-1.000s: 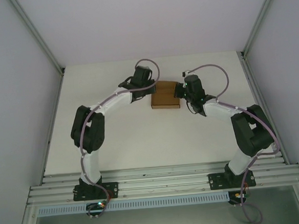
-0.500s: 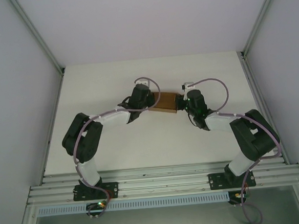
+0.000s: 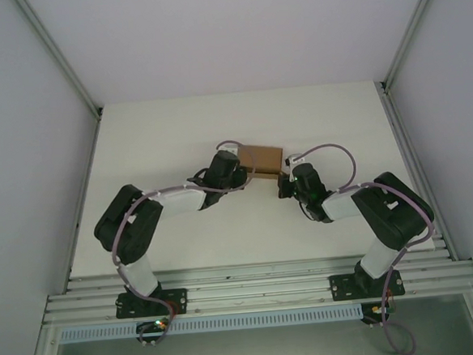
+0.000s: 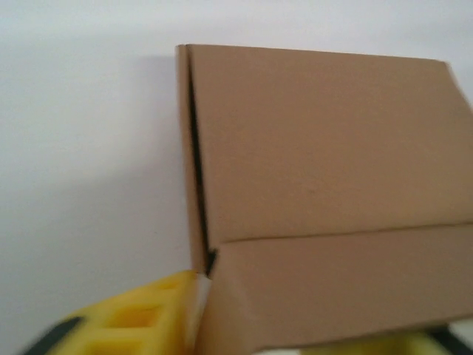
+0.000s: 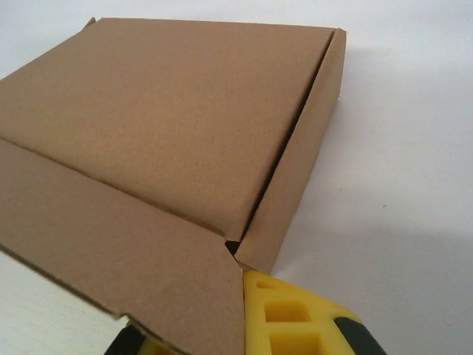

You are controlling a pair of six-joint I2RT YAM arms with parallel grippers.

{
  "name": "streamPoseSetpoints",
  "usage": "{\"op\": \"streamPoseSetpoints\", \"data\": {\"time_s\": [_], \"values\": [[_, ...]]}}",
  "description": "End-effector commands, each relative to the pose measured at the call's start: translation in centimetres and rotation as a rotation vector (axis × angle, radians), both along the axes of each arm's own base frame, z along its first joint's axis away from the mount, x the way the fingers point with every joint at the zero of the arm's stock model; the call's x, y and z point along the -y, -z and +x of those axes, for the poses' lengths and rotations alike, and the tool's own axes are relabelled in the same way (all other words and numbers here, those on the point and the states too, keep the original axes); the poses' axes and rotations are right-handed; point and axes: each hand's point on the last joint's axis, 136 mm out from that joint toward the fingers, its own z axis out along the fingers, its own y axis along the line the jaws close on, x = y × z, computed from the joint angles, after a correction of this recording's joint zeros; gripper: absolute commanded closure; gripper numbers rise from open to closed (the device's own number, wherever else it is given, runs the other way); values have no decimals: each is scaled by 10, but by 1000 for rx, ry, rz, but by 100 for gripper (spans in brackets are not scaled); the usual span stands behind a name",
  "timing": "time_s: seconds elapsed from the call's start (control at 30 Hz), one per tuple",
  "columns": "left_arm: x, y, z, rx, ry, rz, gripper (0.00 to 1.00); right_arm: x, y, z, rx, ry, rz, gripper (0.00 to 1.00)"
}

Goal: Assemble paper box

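Top external view, item: paper box [image 3: 263,158], shallow, brown, lid folded down, resting on the table [image 3: 160,134] towards its far middle. Your left end effector [image 3: 248,175] sits at the near-left corner, fingers spread, with the front flap lying across the gap. Your right end effector [image 3: 286,184], pressed together, sits at the near-right corner beside that flap. Both are probably placed there to tuck it in.

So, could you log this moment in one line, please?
paper box: folded, on table; left gripper: open at flap; right gripper: shut at flap
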Motion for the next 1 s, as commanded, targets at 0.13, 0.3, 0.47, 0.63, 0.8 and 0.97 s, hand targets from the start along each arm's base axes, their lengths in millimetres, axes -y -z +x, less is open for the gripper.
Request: {"op": "streamPoseSetpoints", "data": {"time_s": [0.13, 0.3, 0.47, 0.63, 0.8, 0.97], "values": [[4, -24, -22, 22, 59, 16, 23, 12, 23, -17, -97, 28, -50, 90], [-9, -33, -38, 6, 59, 39, 0, 8, 13, -20, -103, 1, -54, 77], [-22, -47, -53, -7, 63, 44, 0, 10, 4, -27, -103, -16, -65, 56], [-39, -68, -51, -29, -8, 43, 0, 4, -11, -49, -123, -101, -35, 29], [-43, -97, -32, -70, -56, -84, 0, 5, -56, -74, -78, -170, -10, 0], [-48, -99, 5, -142, -79, -129, 0, 24, -113, -61, -29, -48, -5, 0]]}}
